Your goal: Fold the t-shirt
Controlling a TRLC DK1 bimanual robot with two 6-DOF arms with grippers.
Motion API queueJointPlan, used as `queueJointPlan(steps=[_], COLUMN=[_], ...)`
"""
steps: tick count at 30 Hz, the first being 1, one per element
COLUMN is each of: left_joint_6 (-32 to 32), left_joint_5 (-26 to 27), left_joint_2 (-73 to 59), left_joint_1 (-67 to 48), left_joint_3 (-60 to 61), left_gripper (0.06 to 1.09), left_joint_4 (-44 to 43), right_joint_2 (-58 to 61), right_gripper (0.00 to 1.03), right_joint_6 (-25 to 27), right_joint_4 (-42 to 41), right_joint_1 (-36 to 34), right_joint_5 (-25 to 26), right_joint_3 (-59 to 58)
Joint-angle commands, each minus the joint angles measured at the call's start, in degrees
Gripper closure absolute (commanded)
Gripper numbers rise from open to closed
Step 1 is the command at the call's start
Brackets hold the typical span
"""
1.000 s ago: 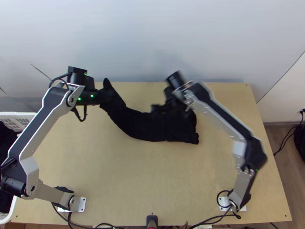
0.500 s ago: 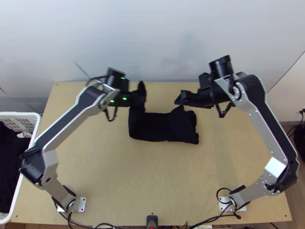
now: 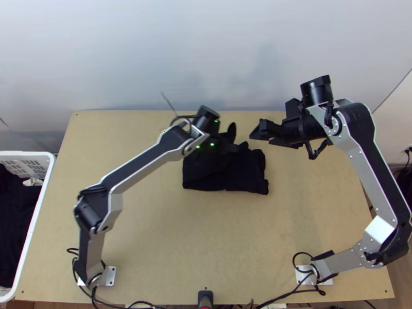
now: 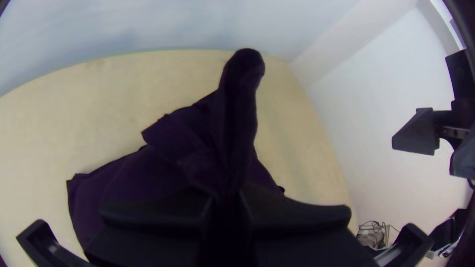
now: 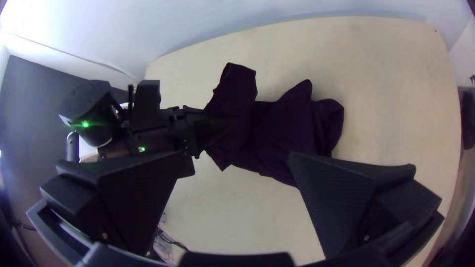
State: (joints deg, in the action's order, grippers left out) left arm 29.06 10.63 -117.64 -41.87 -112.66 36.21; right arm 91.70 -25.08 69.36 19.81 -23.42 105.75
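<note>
The left gripper point(image 3: 234, 148) is closed on the black t-shirt point(image 3: 250, 172), pinching a bunched part, with a narrow flap of cloth poking out past its fingers in the left wrist view. The t-shirt lies rumpled and partly doubled over in the middle of the tabletop point(image 3: 206, 237), nearer the far edge than the near one. The right gripper point(image 3: 261, 135) has its fingers spread wide, holding nothing, near the t-shirt towards the far right corner.
</note>
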Motion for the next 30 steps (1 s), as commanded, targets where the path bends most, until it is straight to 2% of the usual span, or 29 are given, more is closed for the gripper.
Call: queueJointPlan(steps=[1, 9, 18, 19, 23, 24, 25, 30], left_joint_6=[2.67, 2.67, 1.97, 1.79, 2.05, 2.32, 2.58, 2.85], left_joint_5=[-0.61, -1.05, -1.05, -1.05, -1.05, -1.05, -1.14, -1.05], left_joint_2=[-8.13, -14.89, -19.55, -19.82, -19.99, -19.73, -18.94, -10.15], left_joint_1=[-3.31, -6.47, -9.11, -9.46, -10.52, -10.43, -9.9, -5.59], left_joint_3=[-8.54, -13.37, -13.55, -13.55, -14.25, -15.13, -15.66, -15.66], left_gripper=[1.05, 1.05, 1.04, 0.96, 0.3, 0.16, 0.1, 0.1], left_joint_4=[-1.23, -1.23, -0.79, -0.7, -0.17, 0.71, 1.15, 3.96], right_joint_2=[-0.29, -0.38, -0.47, -0.38, -0.56, -0.65, -0.73, -2.93], right_gripper=[0.04, 0.04, 0.04, 0.04, 0.04, 0.04, 0.04, 0.04], right_joint_6=[-0.06, -0.06, 0.03, 0.03, 0.21, 0.21, 0.21, 0.21], right_joint_4=[0.07, 0.07, 0.07, 0.07, 0.07, 0.07, 0.07, -0.19], right_joint_1=[-1.36, -3.38, -3.99, -4.08, -4.17, -4.17, -4.17, -3.73], right_joint_5=[0.04, 0.04, 0.04, 0.04, 0.04, 0.04, 0.04, -0.57], right_joint_3=[-1.78, -3.01, -4.15, -4.5, -5.21, -5.12, -5.03, -3.98])
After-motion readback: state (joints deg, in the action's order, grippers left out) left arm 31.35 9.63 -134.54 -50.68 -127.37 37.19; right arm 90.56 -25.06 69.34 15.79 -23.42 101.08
